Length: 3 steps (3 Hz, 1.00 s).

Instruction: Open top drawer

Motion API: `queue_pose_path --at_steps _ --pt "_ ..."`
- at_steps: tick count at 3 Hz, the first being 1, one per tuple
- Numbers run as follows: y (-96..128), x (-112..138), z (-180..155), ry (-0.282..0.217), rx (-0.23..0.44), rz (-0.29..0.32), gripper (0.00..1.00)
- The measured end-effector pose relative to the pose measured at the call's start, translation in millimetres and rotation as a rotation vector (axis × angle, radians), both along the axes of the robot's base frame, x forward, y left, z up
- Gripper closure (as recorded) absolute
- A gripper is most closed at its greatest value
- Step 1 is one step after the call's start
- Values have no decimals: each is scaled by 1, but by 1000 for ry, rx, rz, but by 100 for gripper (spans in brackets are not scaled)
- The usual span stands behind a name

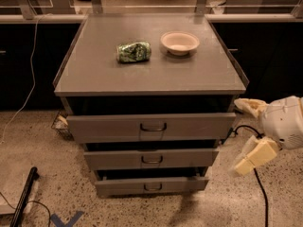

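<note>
Your cream two-finger pincer (pixel 238 135) hangs off the right front corner of the grey metal cabinet (pixel 151 77). Its fingers (pixel 255 156) are spread apart with nothing between them. The wide grey flat-fronted top drawer (pixel 109 126) lies just to the pincer's left in the camera view, at about the same height. The drawer's right end is close beside the upper finger. Its small dark loop pull handle (pixel 153 126) sits at the middle of the front, well to the left of the pincer.

The drawer front runs side to side, so its long axis is level and crosses your line of approach. The face points out toward the camera, and the drawer will travel straight along that line. It stands out beyond the two narrower grey drawers (pixel 151 159) below the pincer's level, with a dark gap above it, so it looks partly open already.

To do this step well:
- Carry the pincer left along the front until it is centred on the loop.
- Turn the fingers so one goes above the bar and one below.
- Close on the bar firmly, then draw straight back, square to the face.
- Do not pull from the corner, which would likely rack the drawer.
- Keep clear of the black cable (pixel 259 188) on the floor beneath the pincer.
</note>
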<state>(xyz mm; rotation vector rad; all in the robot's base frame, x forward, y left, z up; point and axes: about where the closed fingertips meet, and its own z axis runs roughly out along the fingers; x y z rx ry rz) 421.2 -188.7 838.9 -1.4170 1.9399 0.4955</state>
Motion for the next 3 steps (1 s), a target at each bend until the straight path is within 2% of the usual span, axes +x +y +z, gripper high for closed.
queue_pose_path --at_steps 1,2,3 --pt "0 0 0 0 0 0 0" --pt "13 9 -4 -18 -8 11 0" --pt "25 28 -18 -32 -7 15 0"
